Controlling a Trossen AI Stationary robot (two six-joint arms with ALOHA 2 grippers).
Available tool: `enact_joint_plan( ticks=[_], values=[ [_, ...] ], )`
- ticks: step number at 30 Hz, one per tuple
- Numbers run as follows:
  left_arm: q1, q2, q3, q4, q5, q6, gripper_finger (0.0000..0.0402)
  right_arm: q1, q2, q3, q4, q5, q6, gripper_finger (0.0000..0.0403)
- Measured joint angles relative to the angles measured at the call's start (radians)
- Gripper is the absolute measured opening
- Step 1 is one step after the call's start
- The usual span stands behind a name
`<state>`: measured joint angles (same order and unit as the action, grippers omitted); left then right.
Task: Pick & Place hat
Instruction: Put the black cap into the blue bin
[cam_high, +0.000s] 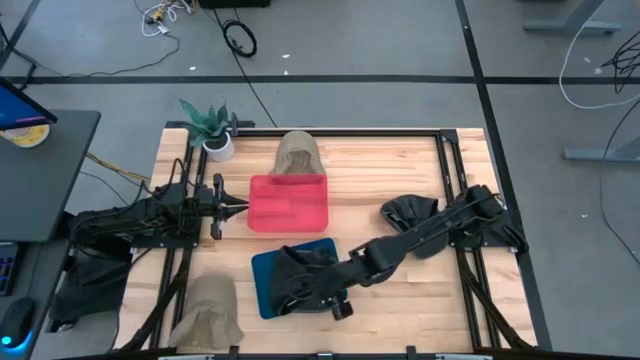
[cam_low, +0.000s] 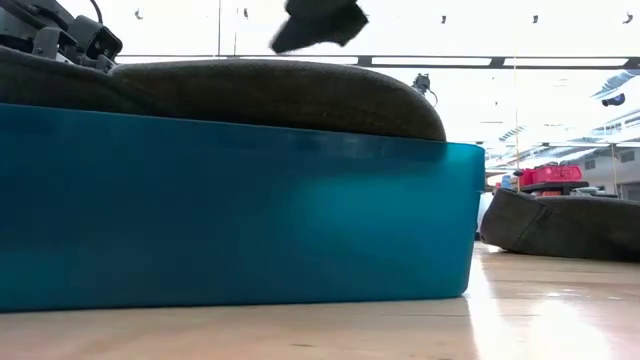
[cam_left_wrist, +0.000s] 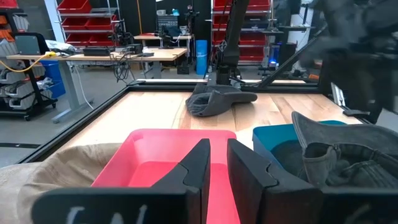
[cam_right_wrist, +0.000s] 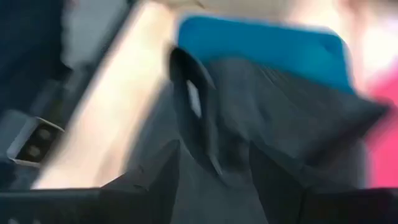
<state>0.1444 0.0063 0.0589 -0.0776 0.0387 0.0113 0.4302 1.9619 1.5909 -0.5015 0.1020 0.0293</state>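
A dark grey hat (cam_high: 300, 272) lies crumpled in the blue tray (cam_high: 265, 300) at the table's near middle. In the low view this hat (cam_low: 280, 95) bulges above the tray's wall (cam_low: 240, 200). My right gripper (cam_high: 312, 290) reaches in from the right, well above the hat. In its wrist view the right gripper (cam_right_wrist: 217, 168) is open, with a ridge of the hat (cam_right_wrist: 196, 124) running below its fingers. My left gripper (cam_high: 238, 208) waits shut at the left edge of the red tray (cam_high: 288, 203); the left wrist view shows this gripper (cam_left_wrist: 217, 165) too. My right gripper stands open over the dark hat in the blue tray, coming slanting down from the table's right. The hat (cam_right_wrist: 205, 143) lies below the fingers. The fingers do not touch it, though the view is blurred.
A second dark hat (cam_high: 408, 212) lies on the wood right of the red tray. One tan hat (cam_high: 298, 155) rests at the red tray's far edge, another (cam_high: 208, 312) near the table's near left corner. A potted plant (cam_high: 212, 128) stands at the far left.
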Motion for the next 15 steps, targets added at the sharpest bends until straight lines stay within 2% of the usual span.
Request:
enact_joint_plan(
  ticks=[11,15],
  values=[
    [0.000,0.000,0.000,0.000,0.000,0.000,0.0058,0.099,-0.093,0.000,-0.420,0.418,0.331,0.0176],
    [0.000,0.000,0.000,0.000,0.000,0.000,0.0058,0.156,-0.106,0.000,-0.505,0.502,0.476,0.0168]
  ],
)
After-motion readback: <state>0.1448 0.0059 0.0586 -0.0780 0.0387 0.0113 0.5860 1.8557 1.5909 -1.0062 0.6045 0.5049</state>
